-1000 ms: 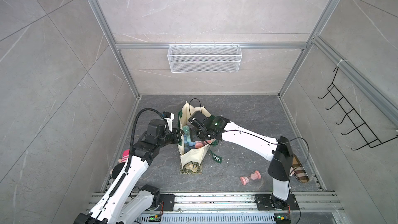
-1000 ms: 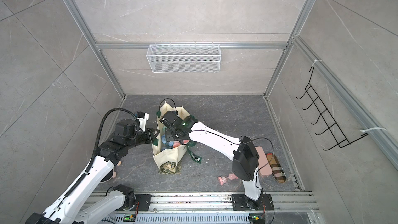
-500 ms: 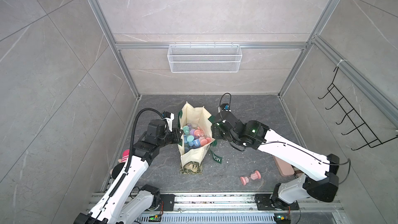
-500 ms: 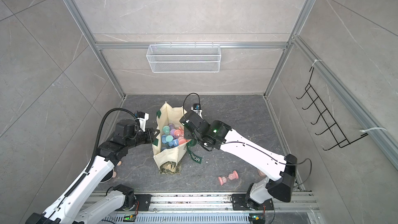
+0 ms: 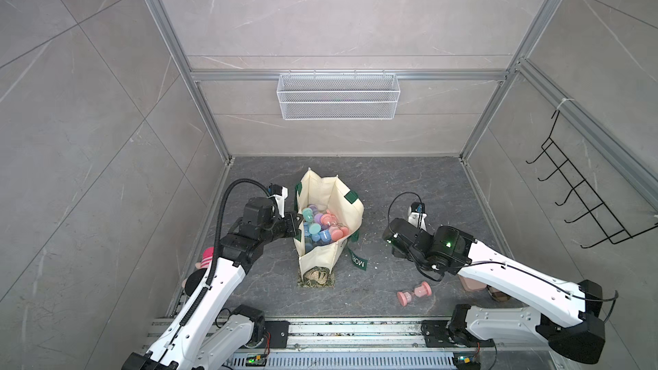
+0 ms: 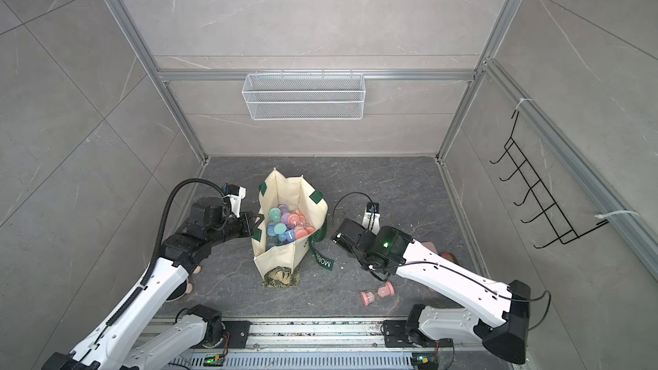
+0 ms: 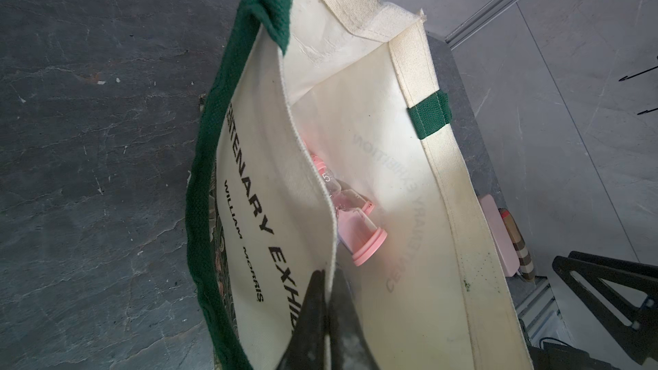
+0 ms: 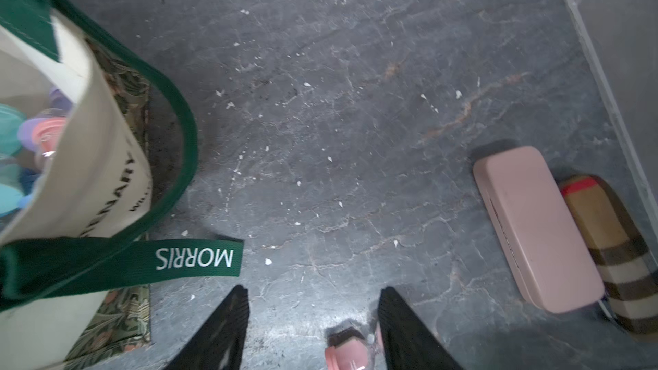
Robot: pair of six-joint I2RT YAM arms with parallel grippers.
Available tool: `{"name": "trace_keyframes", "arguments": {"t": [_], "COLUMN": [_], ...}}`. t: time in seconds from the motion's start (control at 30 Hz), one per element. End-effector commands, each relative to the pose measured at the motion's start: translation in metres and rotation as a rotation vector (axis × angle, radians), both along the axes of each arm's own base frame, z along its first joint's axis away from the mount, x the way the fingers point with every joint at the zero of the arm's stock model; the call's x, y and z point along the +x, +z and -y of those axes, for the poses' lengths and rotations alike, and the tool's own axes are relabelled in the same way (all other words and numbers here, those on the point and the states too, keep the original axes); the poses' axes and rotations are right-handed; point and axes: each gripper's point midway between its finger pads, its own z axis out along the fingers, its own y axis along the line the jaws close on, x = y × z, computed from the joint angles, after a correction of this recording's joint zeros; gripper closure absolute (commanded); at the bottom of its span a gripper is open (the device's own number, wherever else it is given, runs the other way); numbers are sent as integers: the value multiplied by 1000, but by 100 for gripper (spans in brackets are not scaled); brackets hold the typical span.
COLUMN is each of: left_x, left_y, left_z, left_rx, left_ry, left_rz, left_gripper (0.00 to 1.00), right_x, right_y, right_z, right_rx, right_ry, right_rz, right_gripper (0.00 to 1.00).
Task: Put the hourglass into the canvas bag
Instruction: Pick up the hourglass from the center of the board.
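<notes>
left jaws clenched on canvas bag [image 5: 317, 261] rim; right jaws spread, empty; pink hourglass [image 5: 414, 293] lies near floor [image 5: 391, 179] front edge.

Floor tally
One cream canvas bag [image 5: 317, 258]; one loose pink hourglass [image 5: 414, 292], more inside uncountable; one flat pink case [image 8: 537, 229]; one checked case [image 8: 616, 250].

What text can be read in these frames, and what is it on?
"MORRIS": white, on the green tag.
"…TENARY EXHIB…": black, on the bag side, cut off at both ends.
"WILLIAM MORRIS": smaller, beside that line.
"5": on an hourglass inside the bag.
Lettering showing through the bag's far wall: reversed and faint.
</notes>
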Motion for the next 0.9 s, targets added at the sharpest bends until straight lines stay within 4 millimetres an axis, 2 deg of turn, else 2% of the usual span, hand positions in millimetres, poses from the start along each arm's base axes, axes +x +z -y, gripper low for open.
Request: {"name": "trace_keyframes", "arguments": {"t": [0.0, 0.1, 0.23, 0.87], "left_x": [-3, -4, -3, -3], "left_y": [11, 11, 12, 9], "left_z": [8, 8, 7, 5], "left_rx": [-30, -34, -32, -25], "left_ry": [-49, -48, -44, -36], "left_rz": [21, 28, 30, 23], "left_gripper": [100, 100, 100, 100], "right_x": [-20, -30, -39, -70], "right_y": [-19, -37, -48, -76], "right_z": [26, 35, 39, 45], "right_rx": [2, 28, 28, 58], "right_ry": [-99, -125, -128, -125], "right_rz": [-46, -75, -115, -228], "right_gripper": [39, 39, 39, 38]}}
